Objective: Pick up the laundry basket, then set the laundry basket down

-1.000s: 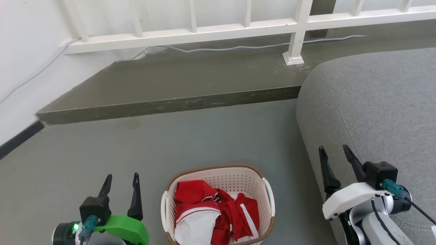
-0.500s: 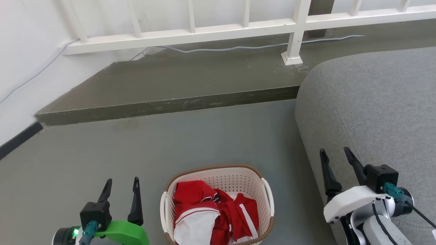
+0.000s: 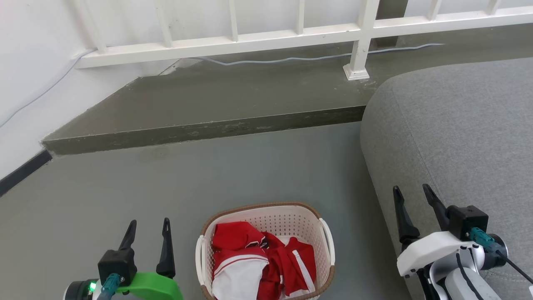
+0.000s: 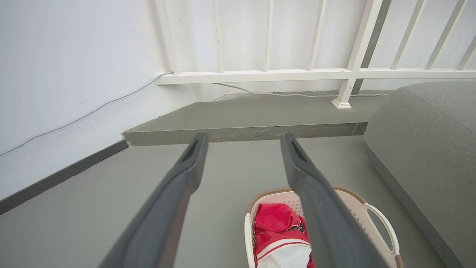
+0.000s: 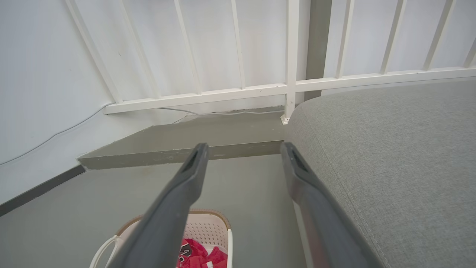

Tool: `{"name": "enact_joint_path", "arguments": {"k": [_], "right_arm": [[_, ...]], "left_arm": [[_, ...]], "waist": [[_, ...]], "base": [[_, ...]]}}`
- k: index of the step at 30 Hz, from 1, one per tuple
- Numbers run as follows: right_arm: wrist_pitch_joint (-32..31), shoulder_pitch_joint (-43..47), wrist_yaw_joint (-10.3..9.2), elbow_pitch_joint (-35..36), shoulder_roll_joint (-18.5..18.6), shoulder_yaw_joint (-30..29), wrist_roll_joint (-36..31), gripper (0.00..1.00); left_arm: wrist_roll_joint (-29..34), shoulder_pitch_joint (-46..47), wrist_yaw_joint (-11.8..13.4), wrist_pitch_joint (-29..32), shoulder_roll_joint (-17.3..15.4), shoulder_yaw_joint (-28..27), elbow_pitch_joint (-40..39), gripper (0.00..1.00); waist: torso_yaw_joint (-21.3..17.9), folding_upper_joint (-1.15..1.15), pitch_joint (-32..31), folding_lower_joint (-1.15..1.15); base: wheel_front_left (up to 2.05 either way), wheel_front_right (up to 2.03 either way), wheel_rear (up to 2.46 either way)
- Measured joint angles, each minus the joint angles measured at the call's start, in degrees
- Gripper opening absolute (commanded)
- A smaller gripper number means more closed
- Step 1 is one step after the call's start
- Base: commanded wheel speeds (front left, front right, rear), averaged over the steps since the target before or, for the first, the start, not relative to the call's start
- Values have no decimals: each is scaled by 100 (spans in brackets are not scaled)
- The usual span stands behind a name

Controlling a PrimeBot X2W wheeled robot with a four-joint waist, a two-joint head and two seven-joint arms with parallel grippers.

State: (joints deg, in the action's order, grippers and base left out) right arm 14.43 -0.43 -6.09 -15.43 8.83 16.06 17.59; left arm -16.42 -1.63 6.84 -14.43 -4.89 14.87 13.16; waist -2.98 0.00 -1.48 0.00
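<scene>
The laundry basket [image 3: 287,221] stands on the grey floor at the bottom centre of the head view, cream-white and perforated with a brown rim, holding red and white clothes [image 3: 258,258]. It also appears low in the left wrist view, the laundry basket [image 4: 353,203], and in the right wrist view, the laundry basket [image 5: 208,225]. My left gripper [image 3: 149,225] hovers open to the basket's left, apart from it. My right gripper [image 3: 412,191] is open to the basket's right, over the sofa's edge. Both hold nothing.
A grey sofa [image 3: 458,137] fills the right side, close to the basket. A raised dark step [image 3: 208,129] runs across the floor ahead, with a white railing [image 3: 250,39] and a cable behind it. A white wall [image 3: 25,83] closes the left.
The whole picture has shifted slightly, so the camera moved. Both grippers sit a little lower in the view than one second ago. The basket stays on the floor.
</scene>
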Motion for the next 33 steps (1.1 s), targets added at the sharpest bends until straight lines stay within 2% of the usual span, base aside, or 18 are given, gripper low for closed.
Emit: {"name": "enact_joint_path", "arguments": {"k": [4,5,15,33], "right_arm": [[0,3,0,5,-1,-18,0,100],[0,3,0,7,0,-21,0,0],[-38,213,54,-190,-111,-79,193,0],[-420,194,265,-159,-199,-472,1707,0]], "left_arm": [[7,-18,0,0,4,-9,-41,100],[7,-18,0,1,8,-11,-46,0],[-194,-109,-36,56,69,-18,147,0],[-1733,-100,-282,437,96,-359,149,0]], "waist": [[-1,0,1,0],[0,0,2,0],[15,0,11,0],[71,0,41,0]], "base": [[0,0,0],[0,0,0],[0,0,0],[0,0,0]]}}
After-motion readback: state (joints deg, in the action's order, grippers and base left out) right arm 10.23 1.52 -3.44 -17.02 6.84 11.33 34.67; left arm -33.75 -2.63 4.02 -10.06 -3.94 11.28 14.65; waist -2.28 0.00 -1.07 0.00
